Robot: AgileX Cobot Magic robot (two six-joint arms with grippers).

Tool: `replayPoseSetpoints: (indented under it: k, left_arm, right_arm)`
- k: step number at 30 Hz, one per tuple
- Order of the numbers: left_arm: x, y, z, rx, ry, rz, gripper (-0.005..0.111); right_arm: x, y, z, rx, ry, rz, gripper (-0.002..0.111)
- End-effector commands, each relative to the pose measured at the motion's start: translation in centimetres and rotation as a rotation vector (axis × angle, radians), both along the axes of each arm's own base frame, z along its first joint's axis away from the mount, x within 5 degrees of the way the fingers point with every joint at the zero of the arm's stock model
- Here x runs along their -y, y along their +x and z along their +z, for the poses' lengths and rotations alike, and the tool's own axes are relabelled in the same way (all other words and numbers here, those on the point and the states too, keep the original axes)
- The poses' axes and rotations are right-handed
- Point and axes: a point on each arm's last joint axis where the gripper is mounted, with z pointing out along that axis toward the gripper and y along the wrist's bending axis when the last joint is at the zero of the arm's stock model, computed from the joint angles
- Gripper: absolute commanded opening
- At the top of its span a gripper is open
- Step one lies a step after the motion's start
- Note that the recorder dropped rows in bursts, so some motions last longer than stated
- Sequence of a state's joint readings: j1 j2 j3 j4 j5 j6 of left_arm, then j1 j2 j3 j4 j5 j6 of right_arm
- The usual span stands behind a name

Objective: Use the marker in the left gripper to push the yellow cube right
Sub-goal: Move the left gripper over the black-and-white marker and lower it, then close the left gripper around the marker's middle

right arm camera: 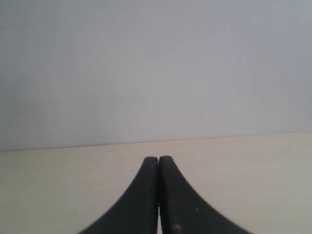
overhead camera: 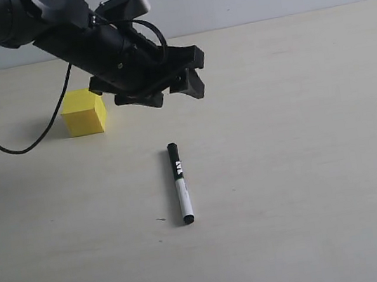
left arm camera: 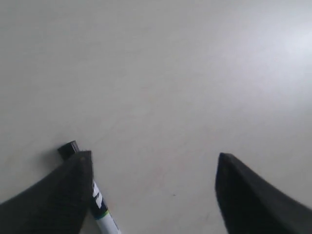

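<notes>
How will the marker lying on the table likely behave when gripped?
The marker looks slim and round, so it may roll if nudged sideways. Its smooth, rigid-looking barrel probably won't bend, but it could slip or pivot in an off-centre pinch.

Exterior above table (overhead camera: 320, 164), left wrist close over shared marker (overhead camera: 180, 182), right wrist facing wall (right arm camera: 156, 68)

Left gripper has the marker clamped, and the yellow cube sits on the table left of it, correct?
No: the left gripper is open and empty. The exterior view shows the marker lying loose on the table, apart from the gripper. The yellow cube does sit on the table to its left.
</notes>
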State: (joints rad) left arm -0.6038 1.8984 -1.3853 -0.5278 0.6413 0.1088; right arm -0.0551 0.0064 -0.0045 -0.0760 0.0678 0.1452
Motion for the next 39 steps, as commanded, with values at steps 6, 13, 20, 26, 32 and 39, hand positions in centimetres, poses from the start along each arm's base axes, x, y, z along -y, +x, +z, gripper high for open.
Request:
replayPoseSetpoints:
  k: [6, 13, 20, 26, 32, 39]
  left_arm:
    - [0.0, -1.6, 0.2, -0.192, 0.072, -0.009, 0.052]
    - [0.1, -3.1, -0.6, -0.231, 0.265, 0.099, 0.054]
    - [2.0, -4.3, -2.9, -0.290, 0.328, 0.134, 0.054]
    - [3.2, -4.6, -6.4, -0.392, 0.360, 0.185, 0.054]
    - [3.7, -4.1, -6.2, -0.338, 0.343, 0.095, 0.054]
    - [4.1, -4.3, -6.1, -0.340, 0.312, 0.041, 0.054]
  right_arm:
    - [0.0, 0.0, -0.1, 0.003, -0.005, -0.004, 0.000]
    - [0.0, 0.0, -0.1, 0.003, -0.005, -0.004, 0.000]
    - [0.0, 0.0, -0.1, 0.003, -0.005, -0.004, 0.000]
    - [0.0, 0.0, -0.1, 0.003, -0.005, -0.004, 0.000]
    - [0.0, 0.0, -0.1, 0.003, -0.004, -0.004, 0.000]
    - [0.0, 0.0, -0.1, 0.003, -0.005, -0.004, 0.000]
